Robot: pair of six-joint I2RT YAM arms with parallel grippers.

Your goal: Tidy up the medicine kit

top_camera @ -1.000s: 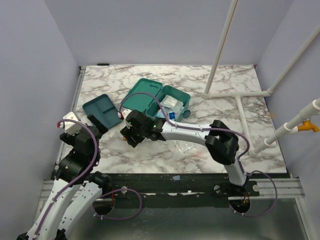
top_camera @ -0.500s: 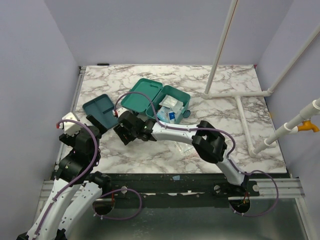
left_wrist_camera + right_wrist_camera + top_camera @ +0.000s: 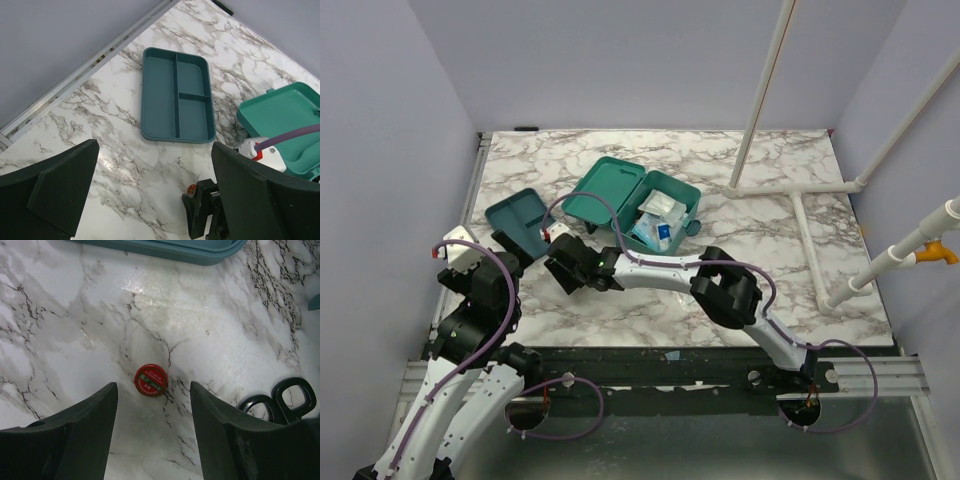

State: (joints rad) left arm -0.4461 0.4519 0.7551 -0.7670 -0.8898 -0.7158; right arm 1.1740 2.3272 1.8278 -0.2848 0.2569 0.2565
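On the white marbled desk [image 3: 770, 240], the teal-green rectangular plastic medicine kit [image 3: 670, 205] lies open mid-desk, lid folded out leftward, hinge line running roughly front to back. A dark teal compartment tray [image 3: 177, 95] sits left of it. The left jaws stand wide apart. The right jaws, parted, hover over a small round red tin [image 3: 151, 379], its label unreadable, with black scissor handles [image 3: 280, 397] nearby.

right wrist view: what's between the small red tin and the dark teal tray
Only bare marble tabletop lies between the red tin and the tray; the right wrist view shows it.
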